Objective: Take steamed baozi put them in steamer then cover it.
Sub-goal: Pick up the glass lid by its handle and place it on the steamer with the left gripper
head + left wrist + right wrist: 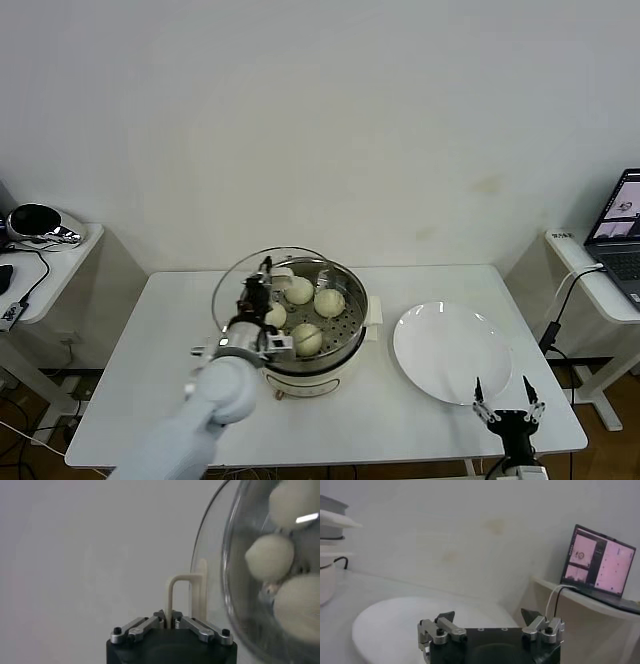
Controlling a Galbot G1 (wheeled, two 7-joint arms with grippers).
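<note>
The steamer (345, 345), a shiny steel pot on a cream base, stands mid-table with several cream-white baozi (307, 339) on its perforated tray. My left gripper (258, 296) is shut on the cream handle (172, 594) of the round glass lid (224, 284). It holds the lid tilted over the steamer's left side. Through the lid's glass (235, 585) the left wrist view shows baozi (270, 557). The left gripper (168, 617) has its jaws pinched on the handle's thin bar. My right gripper (508, 398) hangs open and holds nothing near the table's front right edge, in front of the plate.
A flat white plate (450, 350) lies right of the steamer and fills the space before the right gripper (489, 617). A laptop (625, 225) sits on a side table at far right. A black and silver object (40, 222) rests on the left side table.
</note>
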